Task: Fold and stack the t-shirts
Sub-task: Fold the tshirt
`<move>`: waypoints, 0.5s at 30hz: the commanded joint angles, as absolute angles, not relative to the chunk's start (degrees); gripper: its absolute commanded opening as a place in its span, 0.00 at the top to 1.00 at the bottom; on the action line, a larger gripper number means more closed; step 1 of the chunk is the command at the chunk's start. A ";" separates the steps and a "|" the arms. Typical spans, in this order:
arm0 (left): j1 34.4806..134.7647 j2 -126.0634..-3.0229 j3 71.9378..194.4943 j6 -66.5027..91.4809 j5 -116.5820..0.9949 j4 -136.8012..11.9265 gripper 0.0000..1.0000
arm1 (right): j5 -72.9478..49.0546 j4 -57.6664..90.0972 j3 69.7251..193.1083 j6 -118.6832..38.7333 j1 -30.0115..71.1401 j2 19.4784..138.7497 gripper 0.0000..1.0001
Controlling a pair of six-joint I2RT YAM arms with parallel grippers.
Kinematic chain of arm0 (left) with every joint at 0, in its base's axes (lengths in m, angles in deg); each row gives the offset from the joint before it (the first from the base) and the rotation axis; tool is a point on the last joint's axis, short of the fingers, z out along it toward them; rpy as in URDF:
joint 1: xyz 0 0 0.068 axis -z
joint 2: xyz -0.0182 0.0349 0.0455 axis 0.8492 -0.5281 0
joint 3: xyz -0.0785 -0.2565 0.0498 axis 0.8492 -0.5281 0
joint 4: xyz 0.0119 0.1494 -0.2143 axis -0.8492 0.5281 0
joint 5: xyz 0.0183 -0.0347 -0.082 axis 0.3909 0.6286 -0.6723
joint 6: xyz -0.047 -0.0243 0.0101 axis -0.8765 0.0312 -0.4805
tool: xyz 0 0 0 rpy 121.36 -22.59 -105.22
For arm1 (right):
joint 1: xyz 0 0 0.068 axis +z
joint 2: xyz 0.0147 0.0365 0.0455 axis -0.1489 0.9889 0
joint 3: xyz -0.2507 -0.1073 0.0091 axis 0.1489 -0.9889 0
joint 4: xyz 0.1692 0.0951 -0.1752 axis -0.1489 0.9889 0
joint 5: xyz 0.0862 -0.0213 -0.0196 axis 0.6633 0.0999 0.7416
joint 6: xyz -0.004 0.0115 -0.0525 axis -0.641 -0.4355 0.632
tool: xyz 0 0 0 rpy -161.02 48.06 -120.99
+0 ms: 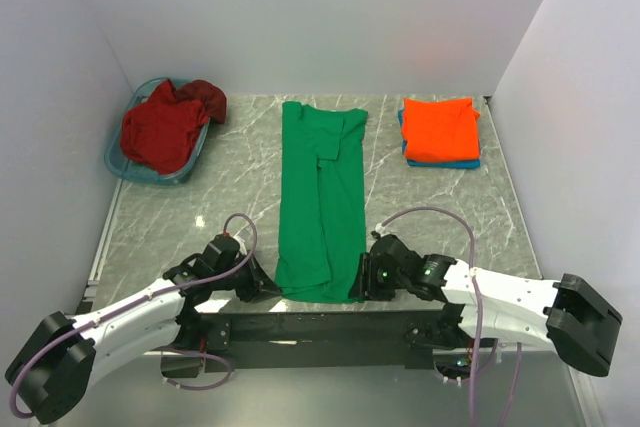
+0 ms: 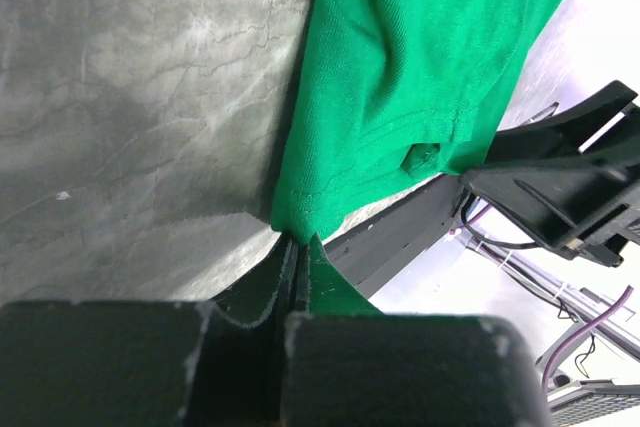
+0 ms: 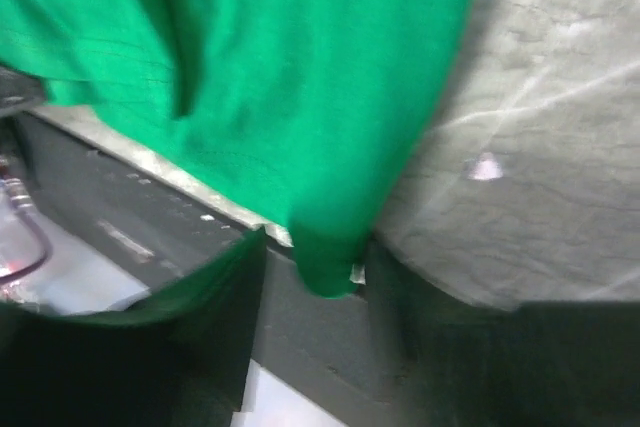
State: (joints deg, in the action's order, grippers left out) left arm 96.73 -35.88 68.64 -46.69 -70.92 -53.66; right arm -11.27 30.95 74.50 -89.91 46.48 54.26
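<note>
Top external view shows the green t-shirt (image 1: 320,197) lying long in the middle of the tabletop (image 1: 200,217). The left end effector (image 1: 271,289) pinches its 7 o'clock corner tight; the right end effector (image 1: 356,283) is spread around its 5 o'clock corner.

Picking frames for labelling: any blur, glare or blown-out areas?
Top external: sharp, evenly lit, faint sheen on the table. Left wrist: crisp weave on the green t-shirt, background at right blown out white. Right wrist: motion-blurred throughout, shirt hem smeared.
</note>
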 commanded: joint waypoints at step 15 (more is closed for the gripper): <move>96.97 -41.69 76.68 -41.15 -67.20 -56.03 1.00 | -24.06 40.58 85.22 -84.67 47.07 55.78 0.90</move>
State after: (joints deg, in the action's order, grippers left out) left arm 96.76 -40.62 72.62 -44.18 -69.17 -53.72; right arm -17.94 38.89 81.21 -87.07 46.81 56.25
